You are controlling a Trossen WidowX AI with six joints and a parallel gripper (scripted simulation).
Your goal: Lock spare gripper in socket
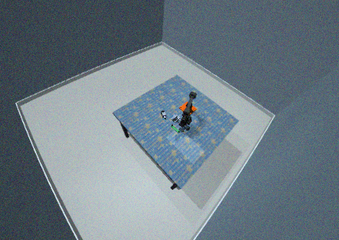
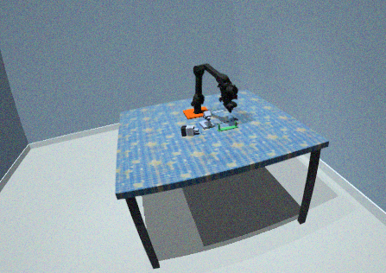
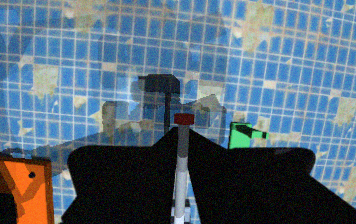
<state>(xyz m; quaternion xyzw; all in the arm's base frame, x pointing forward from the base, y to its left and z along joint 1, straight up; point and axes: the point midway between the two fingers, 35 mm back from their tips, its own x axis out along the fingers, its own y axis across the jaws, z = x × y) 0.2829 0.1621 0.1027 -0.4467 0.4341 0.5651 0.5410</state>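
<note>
From the top view, I'm seeing the gripper (image 1: 183, 128) (image 2: 230, 110) (image 3: 180, 131) hanging just beside the green rest (image 1: 175, 128) (image 2: 228, 128) (image 3: 240, 137), the mount (image 1: 175, 118) (image 2: 207, 124) lying nearby; the spare gripper (image 1: 163, 114) (image 2: 189, 130) is sitting farther off, undocked. From the exterior, I'm holding above and behind the rest; the pin is too small to make out. From the wrist, my nearly closed fingers are gripping the lock pin (image 3: 183, 145); its red end is pointing up-frame, the rest lying right, its strip running roughly parallel.
</note>
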